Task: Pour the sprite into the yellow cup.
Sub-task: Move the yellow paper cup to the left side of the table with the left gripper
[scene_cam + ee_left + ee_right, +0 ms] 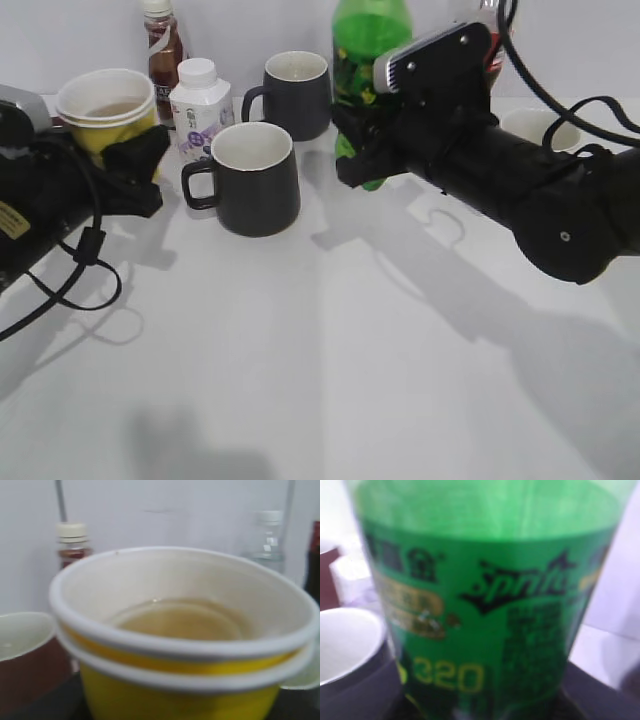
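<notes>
In the exterior view, the yellow cup (105, 110) is seen at the upper left of the frame, raised at the black left gripper (135, 165), whose fingers appear closed around its lower wall. At upper centre the sprite (368, 45) is held off the table with its top cut off by the frame edge, and the right gripper (362, 150) is clamped on its lower body. Between the two stand a dark mug (250, 180), a second dark mug (295, 92) behind it, a small white bottle (198, 105) and a brown bottle (162, 45); the lower half of the white table (320, 380) lies bare. In the left wrist view, what the exterior view hides is shown: the yellow cup (182, 645) is double-stacked, with two white rims and a pale amber liquid low inside; the gripper's fingers are visible as dark blurs at the bottom edge. In the right wrist view, the sprite (485, 605) fills the frame, blurred, with its green label and yellow lettering facing the camera, and a dark mug (350, 655) sits at lower left just beside it.
</notes>
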You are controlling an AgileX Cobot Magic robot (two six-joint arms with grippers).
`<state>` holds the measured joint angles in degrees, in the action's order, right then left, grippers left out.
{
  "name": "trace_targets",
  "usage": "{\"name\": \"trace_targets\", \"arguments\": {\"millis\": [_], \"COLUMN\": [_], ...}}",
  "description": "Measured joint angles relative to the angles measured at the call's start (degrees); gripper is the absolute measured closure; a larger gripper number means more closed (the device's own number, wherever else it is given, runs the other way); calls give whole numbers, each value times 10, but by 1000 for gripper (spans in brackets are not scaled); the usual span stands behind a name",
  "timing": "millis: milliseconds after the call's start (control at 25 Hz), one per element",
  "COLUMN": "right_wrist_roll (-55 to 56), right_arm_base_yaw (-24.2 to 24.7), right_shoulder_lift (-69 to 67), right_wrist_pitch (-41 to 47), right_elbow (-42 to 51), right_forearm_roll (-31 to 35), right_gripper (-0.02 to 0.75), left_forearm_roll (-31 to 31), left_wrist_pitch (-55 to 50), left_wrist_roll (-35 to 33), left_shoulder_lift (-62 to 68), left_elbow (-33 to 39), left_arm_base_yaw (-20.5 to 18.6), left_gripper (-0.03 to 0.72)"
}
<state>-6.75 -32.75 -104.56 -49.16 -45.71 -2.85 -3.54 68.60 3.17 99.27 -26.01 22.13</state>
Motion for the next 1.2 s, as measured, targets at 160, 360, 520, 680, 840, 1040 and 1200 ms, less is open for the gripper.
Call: {"name": "trace_targets", "arguments": {"millis": [160, 360, 520, 680, 840, 1040, 1200], "right_wrist_roll": [0, -4, -8, -10, -10, -10, -11], "right_arm_base_yaw": [0, 0, 0, 0, 0, 0, 0], "right_shoulder_lift": [0, 0, 0, 0, 0, 0, 0], "right_wrist_pitch": [-1, -1, 9, 23, 23, 23, 23], "right_elbow": [0, 0, 0, 0, 0, 0, 0], "right_forearm_roll": [47, 98, 111, 116, 116, 117, 117], "right_gripper": [381, 381, 381, 381, 381, 381, 381], "left_forearm_roll": [50, 75, 76, 63, 50, 31, 28], "left_wrist_pitch": [-4, -9, -7, -4, -4, -3, -3], "left_wrist_roll": [-20, -27, -27, -27, -27, -28, -28], "left_shoulder_lift": [0, 12, 42, 79, 111, 140, 164], "left_elbow": [0, 1, 1, 0, -17, -48, -66], "left_arm_base_yaw": [0, -12, -35, -50, -52, -52, -52], "left_gripper": [267, 267, 274, 286, 287, 288, 288]}}
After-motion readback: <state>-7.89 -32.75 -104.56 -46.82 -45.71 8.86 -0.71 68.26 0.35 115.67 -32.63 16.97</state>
